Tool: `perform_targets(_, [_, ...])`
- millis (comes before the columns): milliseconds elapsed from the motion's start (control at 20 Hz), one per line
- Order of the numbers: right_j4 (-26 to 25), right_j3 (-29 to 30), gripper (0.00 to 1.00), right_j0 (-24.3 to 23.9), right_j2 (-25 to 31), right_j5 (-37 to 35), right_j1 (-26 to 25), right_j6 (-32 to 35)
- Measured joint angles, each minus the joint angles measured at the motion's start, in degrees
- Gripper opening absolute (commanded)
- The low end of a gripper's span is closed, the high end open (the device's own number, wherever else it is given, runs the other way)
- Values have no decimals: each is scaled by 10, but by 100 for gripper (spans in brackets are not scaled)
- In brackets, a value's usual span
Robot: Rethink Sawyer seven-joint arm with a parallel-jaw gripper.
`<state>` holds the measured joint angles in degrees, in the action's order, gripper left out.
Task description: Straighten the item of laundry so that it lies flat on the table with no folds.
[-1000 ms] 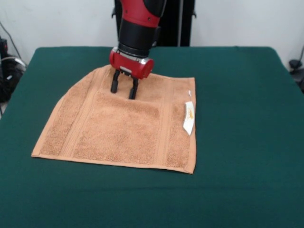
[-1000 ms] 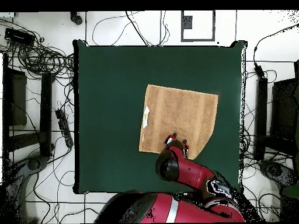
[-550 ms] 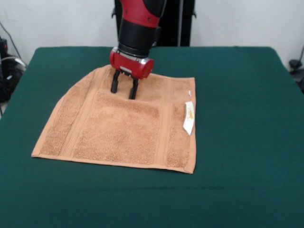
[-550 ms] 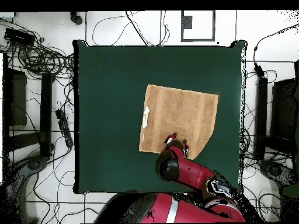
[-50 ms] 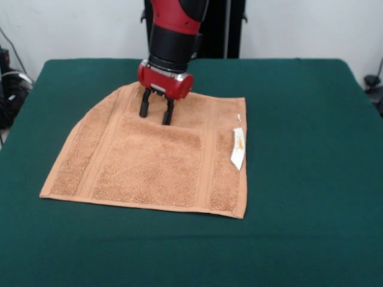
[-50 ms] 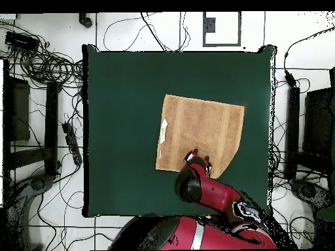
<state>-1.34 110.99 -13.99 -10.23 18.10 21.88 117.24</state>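
1. Towel (image 5: 152, 158): orange-tan terry with woven border bands, spread on the green table (image 5: 299, 119). Mostly flat. Front view: its left side runs diagonally, so the far-left corner looks cut off or tucked; I can't tell which. Overhead view shows the same slanted edge on the towel (image 6: 199, 131), at the corner nearest the arm.
2. White label (image 5: 238, 147) sits at the towel's right edge in the front view, right of the fingers and a bit closer to the camera. It lies flat on the terry.
3. Gripper (image 5: 155, 117): red head with two black fingers (image 5: 144, 103) pointing down at a slant. They are parted by a modest gap, with nothing between them.
4. Contact: both fingertips sit on or just above the towel's far part, between the border bands; I can't tell whether they press in. No cloth is pinched or lifted.
5. Relative to the fingers, most of the towel lies on the camera side and spreads to both sides. Only a narrow strip of towel lies beyond them.
6. Overhead: gripper (image 6: 197, 158) is over the towel's edge nearest the robot base.
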Motion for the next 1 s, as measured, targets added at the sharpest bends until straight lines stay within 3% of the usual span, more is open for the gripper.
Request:
perform_targets(350, [19,0,100,6,-2,-8,0,0])
perform_targets(550, [77,-1,100,28,-9,-18,-2,0])
perform_targets(700, [138,-2,100,52,-14,-19,-6,0])
perform_targets(750, [190,-7,100,71,-16,-19,-10,0])
perform_targets(900, [244,-13,100,92,-18,-19,-16,1])
perform_targets(950, [297,-19,100,111,-19,-19,-20,2])
perform_targets(1000, [317,-21,100,118,-19,-19,-22,3])
